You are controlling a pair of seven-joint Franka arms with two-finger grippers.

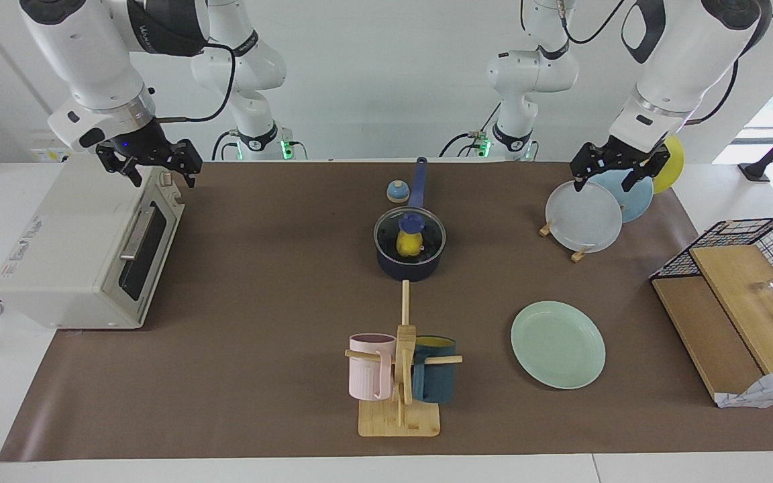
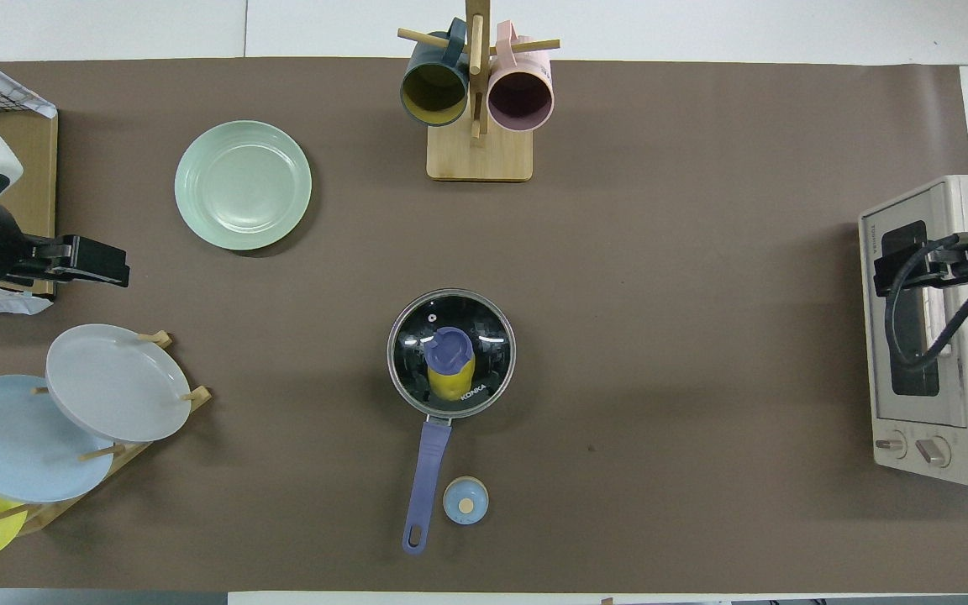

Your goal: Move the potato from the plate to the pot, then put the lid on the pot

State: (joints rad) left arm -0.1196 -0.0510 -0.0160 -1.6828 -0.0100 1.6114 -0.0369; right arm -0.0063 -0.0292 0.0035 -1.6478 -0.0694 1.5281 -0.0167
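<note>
The navy pot (image 1: 410, 270) stands mid-table with its long blue handle (image 2: 428, 470) pointing toward the robots. The glass lid (image 1: 429, 233) with its blue knob (image 2: 449, 349) sits on the pot. The yellow potato (image 1: 408, 247) shows through the glass, inside the pot (image 2: 453, 386). The mint-green plate (image 1: 557, 344) lies bare, farther from the robots and toward the left arm's end (image 2: 243, 185). My left gripper (image 1: 603, 181) is open and raised near the plate rack. My right gripper (image 1: 163, 176) is open and raised over the toaster oven.
A toaster oven (image 1: 78, 255) stands at the right arm's end. A mug tree (image 1: 400, 409) with a pink mug (image 1: 370, 367) and a teal mug (image 1: 435, 380) stands farther from the robots than the pot. A small bell (image 1: 397, 192) sits beside the handle. Rack plates (image 1: 584, 218) and a wire basket (image 1: 762, 235) with boards are at the left arm's end.
</note>
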